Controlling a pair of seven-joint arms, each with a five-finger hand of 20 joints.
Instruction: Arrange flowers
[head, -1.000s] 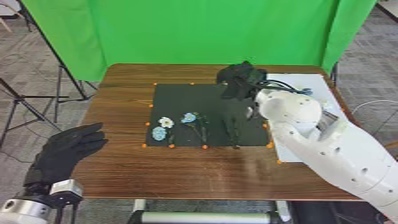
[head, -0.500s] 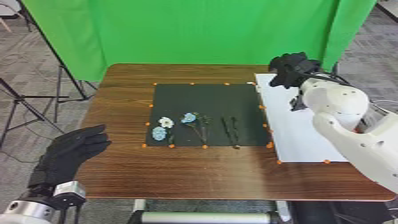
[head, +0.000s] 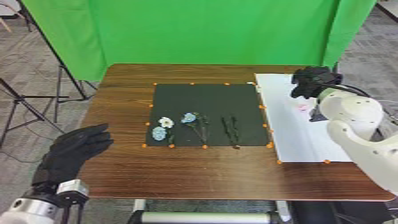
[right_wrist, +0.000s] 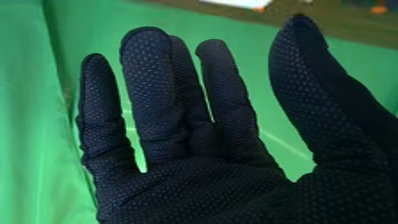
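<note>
"At the centre of the frame, left of the middle, there's a white flower with open petals (head: 166, 122) on the square black mat (head: 187, 97), isn't there?"

"Yes, with a pale blue, rounded flower cluster (head: 159, 133) just below it and a blue flower on a thin stem (head: 188, 118) to its right. Farther right on the mat lie slender dark green stems (head: 227, 132)."

"And the robot's hands?"

"The black-gloved right hand (head: 317, 81) is in the upper right, above the long white sheet (head: 306, 147). Its fingers are extended, the thumb well apart from them, and nothing is in its grasp. The black-gloved left hand (head: 75, 150) is at the lower left, fingers loosely straight, empty and apart from the mat."

"So which step would you call this?"

"Between pieces, I'd judge: some flowers laid out, the working hand free to choose another. There's a small pale pink patch (head: 304, 107) on the sheet near the right arm. It could be a flower, but I can't tell for sure."

"If it is, what comes next?"

"Bring the right hand over it, lower gently, and pinch it by a stem, if it has one, rather than the petals. If it belongs on the mat, it should be set down without brushing the stems there."
</note>
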